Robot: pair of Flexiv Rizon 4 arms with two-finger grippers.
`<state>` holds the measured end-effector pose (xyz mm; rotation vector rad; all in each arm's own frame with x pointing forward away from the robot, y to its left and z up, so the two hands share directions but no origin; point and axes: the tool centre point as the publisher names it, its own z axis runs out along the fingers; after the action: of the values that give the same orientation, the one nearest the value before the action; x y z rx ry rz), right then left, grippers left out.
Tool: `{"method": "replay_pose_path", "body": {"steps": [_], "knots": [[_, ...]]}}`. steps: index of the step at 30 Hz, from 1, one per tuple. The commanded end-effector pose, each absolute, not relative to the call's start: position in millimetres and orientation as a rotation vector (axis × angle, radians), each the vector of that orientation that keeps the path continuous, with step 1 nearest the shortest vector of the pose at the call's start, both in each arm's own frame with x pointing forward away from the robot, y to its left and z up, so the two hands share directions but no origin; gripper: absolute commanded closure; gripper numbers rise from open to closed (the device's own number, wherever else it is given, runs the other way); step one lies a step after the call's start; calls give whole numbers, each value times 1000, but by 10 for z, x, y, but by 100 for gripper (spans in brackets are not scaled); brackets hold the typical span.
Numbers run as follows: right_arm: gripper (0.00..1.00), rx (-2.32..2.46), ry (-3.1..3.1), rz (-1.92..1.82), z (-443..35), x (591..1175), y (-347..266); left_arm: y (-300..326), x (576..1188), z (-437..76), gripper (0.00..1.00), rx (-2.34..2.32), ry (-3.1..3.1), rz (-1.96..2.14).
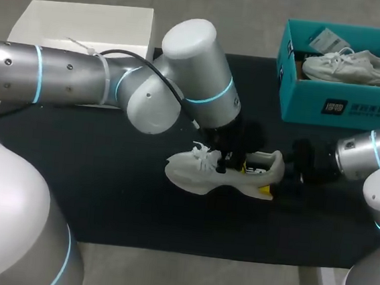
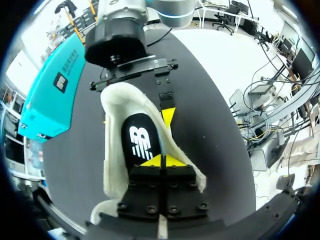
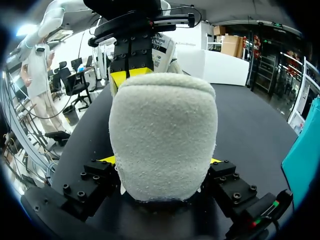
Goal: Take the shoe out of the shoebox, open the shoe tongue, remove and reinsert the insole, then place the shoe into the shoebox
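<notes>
In the head view, a white sneaker (image 1: 187, 172) is lying on its sole on the black mat (image 1: 104, 195) that is covering the worktop (image 1: 184, 277), toe pointing toward my left side. My left arm is coming in from the left, and the left pincer (image 1: 223, 164) is dipping down into the sneaker's opening just behind the laces. The right pincer (image 1: 275, 183) is sitting at the heel. The teal shoebox (image 1: 355, 108) is standing at the far right corner of the mat, well apart from the sneaker, with a second sneaker (image 1: 352, 66) lying inside it. A white box (image 1: 86, 28) is resting at the far left. In the left wrist view, the left pincer's fingers are pressing together with no gap between the yellow tips, which are hanging over the black insole (image 2: 137, 145) inside the sneaker. I cannot tell whether they are pinching anything. The other pincer is flanking the heel beyond. In the right wrist view, the sneaker's padded heel is filling the space between the right pincer's fingers, and both are clamping it from two sides.
</notes>
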<state>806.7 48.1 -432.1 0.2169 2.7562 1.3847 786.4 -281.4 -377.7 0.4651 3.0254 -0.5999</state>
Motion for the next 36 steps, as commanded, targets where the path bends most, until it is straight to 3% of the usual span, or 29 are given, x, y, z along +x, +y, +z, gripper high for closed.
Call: {"method": "replay_pose_path", "body": {"steps": [1,9,15,24,28,36], "knots": [[100,219,2757,1381,-4394,8052,525,-2923,7919,-3911,92,467,3026,-567],[100,219,2757,1381,-4394,8052,525,-2917,8002,-4036,89,459,3005,-421],[100,219,2757,1381,-4394,8052,525,-2861,7949,-4099,71,559,3051,-355],[100,219,2757,1381,-4394,8052,525,-2833,7886,-4244,68,567,3105,-336],[100,219,2757,1381,-4394,8052,525,-2860,7885,-4279,55,572,3101,-301],[100,219,2757,1381,-4394,8052,525,-2931,7968,-4471,55,540,3052,-243]]}}
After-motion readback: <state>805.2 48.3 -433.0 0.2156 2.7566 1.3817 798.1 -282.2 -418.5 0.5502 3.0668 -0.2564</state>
